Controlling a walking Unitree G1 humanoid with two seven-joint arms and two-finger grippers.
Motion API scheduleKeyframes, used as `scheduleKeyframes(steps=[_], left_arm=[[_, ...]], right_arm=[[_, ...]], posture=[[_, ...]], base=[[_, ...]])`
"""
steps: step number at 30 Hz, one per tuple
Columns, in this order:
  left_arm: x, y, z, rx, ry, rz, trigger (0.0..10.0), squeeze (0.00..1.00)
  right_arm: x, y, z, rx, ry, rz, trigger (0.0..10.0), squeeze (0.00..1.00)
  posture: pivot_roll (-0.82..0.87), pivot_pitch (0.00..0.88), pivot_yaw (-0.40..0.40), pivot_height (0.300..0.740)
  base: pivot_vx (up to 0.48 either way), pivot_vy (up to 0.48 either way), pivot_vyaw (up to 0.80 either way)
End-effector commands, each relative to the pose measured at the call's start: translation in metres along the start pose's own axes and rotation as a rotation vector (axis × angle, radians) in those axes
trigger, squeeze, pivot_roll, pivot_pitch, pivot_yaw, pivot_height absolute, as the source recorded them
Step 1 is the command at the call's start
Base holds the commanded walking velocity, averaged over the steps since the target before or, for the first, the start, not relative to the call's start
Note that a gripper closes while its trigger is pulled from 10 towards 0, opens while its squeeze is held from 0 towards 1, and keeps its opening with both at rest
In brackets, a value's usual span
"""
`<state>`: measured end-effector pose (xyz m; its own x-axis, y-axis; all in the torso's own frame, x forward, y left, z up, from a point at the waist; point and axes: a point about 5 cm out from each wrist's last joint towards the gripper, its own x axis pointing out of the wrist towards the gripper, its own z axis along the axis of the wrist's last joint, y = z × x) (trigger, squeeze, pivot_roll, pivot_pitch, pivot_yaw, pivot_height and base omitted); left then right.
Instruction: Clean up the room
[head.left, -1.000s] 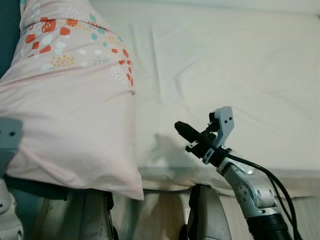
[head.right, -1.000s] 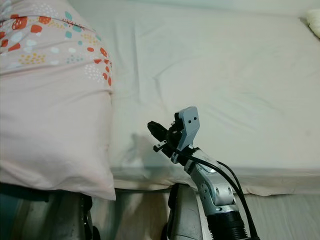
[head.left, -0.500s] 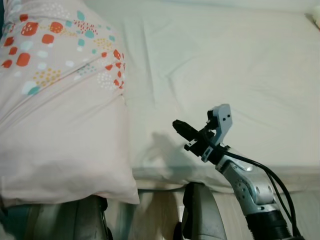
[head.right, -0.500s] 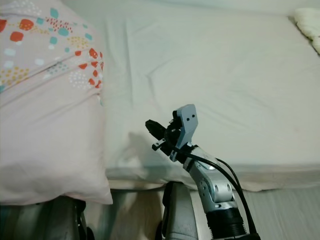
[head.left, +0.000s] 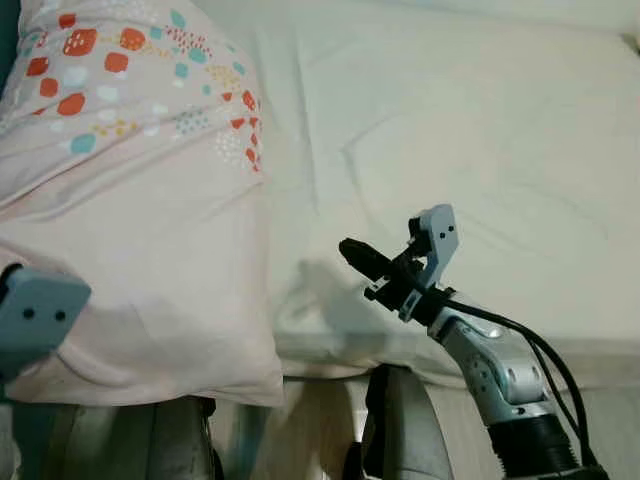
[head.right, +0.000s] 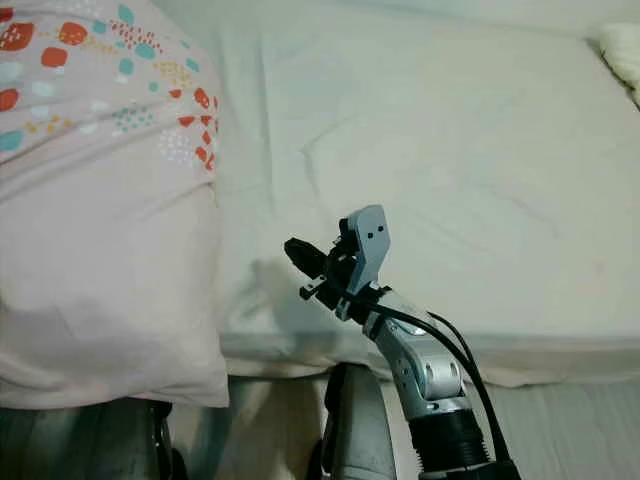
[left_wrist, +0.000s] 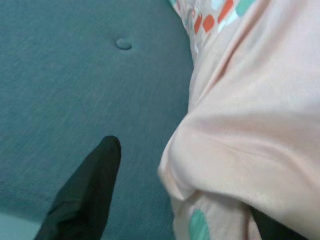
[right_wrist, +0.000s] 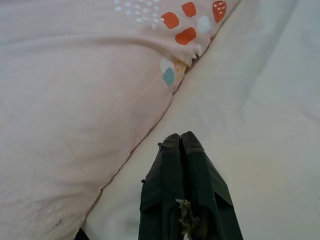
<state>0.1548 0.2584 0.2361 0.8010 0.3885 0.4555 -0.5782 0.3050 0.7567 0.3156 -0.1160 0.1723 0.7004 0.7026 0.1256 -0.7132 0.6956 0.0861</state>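
a bed (head.left: 470, 130) with a pale wrinkled sheet spreads ahead, its near edge at the robot's body. a large pink pillow (head.left: 130, 210) with red, teal and yellow spots lies on the bed's left part and hangs over that near edge. the left gripper (left_wrist: 180, 200) has its fingers (left_wrist: 85, 195) spread around a fold of the pillow, with teal upholstery (left_wrist: 75, 75) behind. the right gripper (head.left: 352, 252) hovers above the sheet just beside the pillow, fingers pressed together and holding nothing.
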Motion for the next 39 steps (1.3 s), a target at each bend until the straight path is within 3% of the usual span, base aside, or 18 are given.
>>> scheduleKeyframes(steps=[1, 9, 10, 11, 12, 19, 20, 22, 23, 25, 26, 27, 28, 29, 31, 32, 37, 39], left_arm=[[-0.009, 0.005, 0.001, -0.004, -0.015, -0.014, 10.0, 1.00], [-0.050, 0.020, -0.036, 0.144, 0.188, -0.071, 10.0, 1.00], [-0.059, 0.022, -0.045, 0.167, 0.244, -0.074, 10.0, 0.66], [-0.065, 0.024, -0.052, 0.187, 0.292, -0.065, 10.0, 0.44], [-0.069, 0.027, -0.057, 0.200, 0.332, -0.061, 10.0, 0.00], [-0.063, 0.035, -0.037, 0.063, 0.251, 0.012, 10.0, 0.00], [-0.054, 0.038, -0.024, -0.013, 0.186, 0.046, 10.0, 0.00], [-0.024, 0.037, 0.016, -0.218, -0.070, 0.126, 10.0, 0.00], [-0.024, 0.037, 0.016, -0.218, -0.070, 0.126, 10.0, 0.00], [-0.004, 0.032, 0.050, -0.366, -0.244, 0.111, 10.0, 0.00], [-0.004, 0.032, 0.050, -0.366, -0.244, 0.111, 10.0, 0.00], [0.006, 0.021, 0.067, -0.474, -0.306, 0.034, 10.0, 0.00], [0.018, -0.001, 0.083, -0.646, -0.316, -0.126, 10.0, 0.00], [0.018, -0.001, 0.083, -0.646, -0.316, -0.126, 10.0, 0.00], [0.028, -0.025, 0.081, -0.861, -0.186, -0.234, 10.0, 0.00], [0.028, -0.025, 0.081, -0.861, -0.186, -0.234, 10.0, 0.00], [0.048, -0.040, 0.099, -1.100, -0.184, -0.390, 10.0, 0.00], [0.053, -0.040, 0.103, -1.095, -0.199, -0.413, 10.0, 0.00]], right_arm=[[-0.004, -0.001, -0.008, 0.017, 0.025, -0.005, 10.0, 0.00], [0.002, -0.001, -0.008, 0.021, 0.026, 0.014, 10.0, 0.00], [0.003, -0.002, -0.008, 0.026, 0.017, 0.003, 10.0, 0.00], [0.003, -0.003, -0.008, 0.037, 0.009, -0.007, 10.0, 0.00], [0.004, -0.003, -0.007, 0.046, 0.000, -0.017, 10.0, 0.00], [0.008, -0.008, -0.003, 0.019, -0.025, -0.074, 10.0, 0.00], [0.008, -0.013, -0.001, 0.006, -0.040, -0.094, 10.0, 0.00], [0.009, -0.025, 0.003, -0.069, -0.051, -0.178, 10.0, 0.00], [0.009, -0.025, 0.003, -0.069, -0.051, -0.178, 10.0, 0.00], [0.010, -0.032, 0.009, -0.117, -0.072, -0.231, 10.0, 0.00], [0.010, -0.032, 0.009, -0.117, -0.072, -0.231, 10.0, 0.00], [0.010, -0.034, 0.012, -0.132, -0.084, -0.245, 10.0, 0.00], [0.010, -0.037, 0.016, -0.146, -0.098, -0.271, 10.0, 0.00], [0.010, -0.037, 0.016, -0.146, -0.098, -0.271, 10.0, 0.00], [0.005, -0.039, 0.017, -0.144, -0.106, -0.291, 10.0, 0.00], [0.005, -0.039, 0.017, -0.144, -0.106, -0.291, 10.0, 0.00], [-0.010, -0.043, 0.013, -0.159, -0.116, -0.341, 10.0, 0.00], [-0.011, -0.044, 0.011, -0.165, -0.121, -0.353, 10.0, 0.00]], posture=[[0.21, 0.258, -0.071, 0.536], [0.25, 0.271, -0.070, 0.536], [0.26, 0.271, -0.073, 0.536], [0.27, 0.272, -0.084, 0.536], [0.27, 0.272, -0.084, 0.536], [0.29, 0.259, -0.101, 0.536], [0.29, 0.257, -0.113, 0.536], [0.31, 0.254, -0.134, 0.545], [0.31, 0.254, -0.134, 0.545], [0.29, 0.239, -0.147, 0.555], [0.29, 0.239, -0.147, 0.555], [0.27, 0.225, -0.140, 0.559], [0.25, 0.211, -0.135, 0.569], [0.25, 0.211, -0.135, 0.569], [0.24, 0.204, -0.128, 0.578], [0.24, 0.204, -0.128, 0.578], [0.20, 0.183, -0.115, 0.601], [0.20, 0.183, -0.115, 0.610]], base=[[0.000, 0.000, 0.00], [0.000, 0.000, 0.00], [0.000, 0.000, 0.00], [0.000, 0.000, 0.00], [0.000, 0.000, 0.00], [0.000, 0.000, 0.00], [0.000, 0.000, 0.00], [0.000, 0.000, 0.00], [0.000, 0.000, 0.00], [0.000, 0.000, 0.00], [0.000, 0.000, 0.00], [0.000, 0.000, 0.00], [0.000, 0.000, 0.00], [0.000, 0.000, 0.00], [0.000, 0.000, 0.00], [0.000, 0.000, 0.00], [0.000, 0.000, 0.00], [0.000, 0.000, 0.00]])
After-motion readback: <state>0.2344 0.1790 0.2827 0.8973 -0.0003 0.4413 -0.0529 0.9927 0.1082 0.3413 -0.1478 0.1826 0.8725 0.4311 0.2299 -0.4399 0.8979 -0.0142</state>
